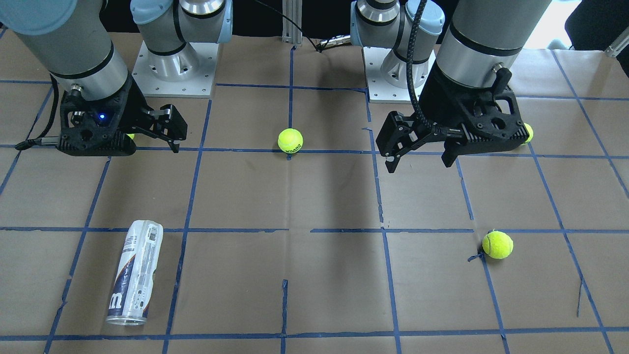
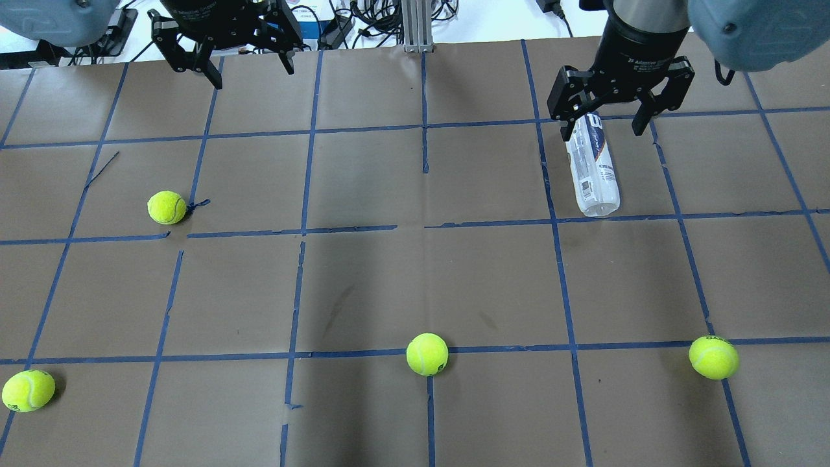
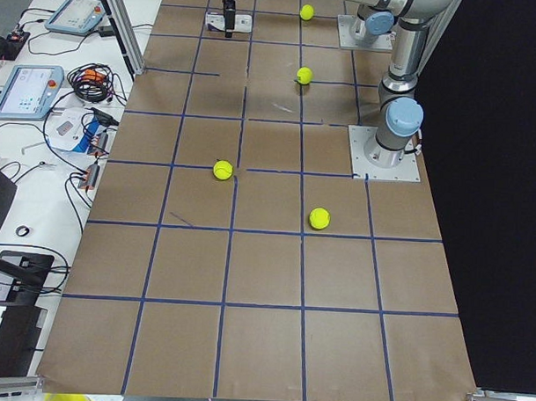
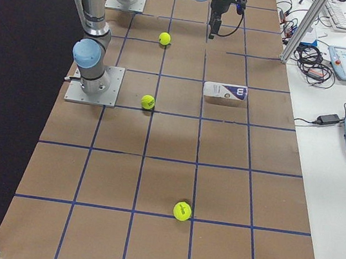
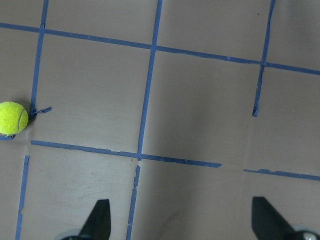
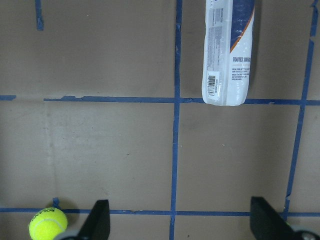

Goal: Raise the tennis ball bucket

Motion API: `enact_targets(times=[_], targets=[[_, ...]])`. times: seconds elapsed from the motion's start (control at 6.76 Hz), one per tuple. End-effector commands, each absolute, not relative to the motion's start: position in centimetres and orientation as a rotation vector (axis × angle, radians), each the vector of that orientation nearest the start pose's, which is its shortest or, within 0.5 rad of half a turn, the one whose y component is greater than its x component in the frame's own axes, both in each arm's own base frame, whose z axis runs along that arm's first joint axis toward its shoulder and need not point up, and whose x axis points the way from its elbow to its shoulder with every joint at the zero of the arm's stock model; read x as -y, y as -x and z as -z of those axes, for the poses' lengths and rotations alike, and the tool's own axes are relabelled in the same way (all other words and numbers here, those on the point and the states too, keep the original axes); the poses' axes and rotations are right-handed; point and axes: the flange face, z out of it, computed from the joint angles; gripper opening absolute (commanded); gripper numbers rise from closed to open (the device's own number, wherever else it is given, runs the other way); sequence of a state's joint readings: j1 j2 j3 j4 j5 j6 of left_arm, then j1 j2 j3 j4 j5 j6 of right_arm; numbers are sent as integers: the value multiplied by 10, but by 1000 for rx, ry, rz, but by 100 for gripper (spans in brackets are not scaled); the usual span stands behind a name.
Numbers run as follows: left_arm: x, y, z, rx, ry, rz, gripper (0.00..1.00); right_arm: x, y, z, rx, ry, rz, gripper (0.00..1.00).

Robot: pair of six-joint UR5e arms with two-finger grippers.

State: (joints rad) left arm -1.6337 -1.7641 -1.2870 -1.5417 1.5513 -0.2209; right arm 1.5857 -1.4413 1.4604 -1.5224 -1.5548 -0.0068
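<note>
The tennis ball bucket (image 1: 135, 273) is a slim clear tube with a white and navy label and a silvery rim. It lies on its side on the brown paper table, and also shows in the overhead view (image 2: 593, 172) and the right wrist view (image 6: 227, 55). My right gripper (image 2: 602, 130) is open and empty. It hangs well above the table, and in its wrist view (image 6: 182, 220) the tube lies ahead of the fingertips, apart from them. My left gripper (image 2: 253, 71) is open and empty, high over the other half of the table (image 5: 184, 220).
Several loose yellow-green tennis balls lie on the blue-taped grid: one at the centre (image 2: 427, 354), one on my left side (image 2: 166, 207), one near my left base (image 2: 28, 390), one near my right base (image 2: 713, 357). Cables and devices lie beyond the far edge (image 2: 415, 26).
</note>
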Motion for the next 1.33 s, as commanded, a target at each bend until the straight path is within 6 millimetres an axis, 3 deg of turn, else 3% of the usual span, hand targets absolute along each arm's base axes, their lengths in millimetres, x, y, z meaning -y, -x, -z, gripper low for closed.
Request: enact_targets(times=[0.0,1.18], targets=[[574,171,-528,-3161,251,184,100,538,-142,-467,-3105,0,-122,100],[573,169,-529,-3155,253,183,100,539,-138,-465,-3111,20,-129,100]])
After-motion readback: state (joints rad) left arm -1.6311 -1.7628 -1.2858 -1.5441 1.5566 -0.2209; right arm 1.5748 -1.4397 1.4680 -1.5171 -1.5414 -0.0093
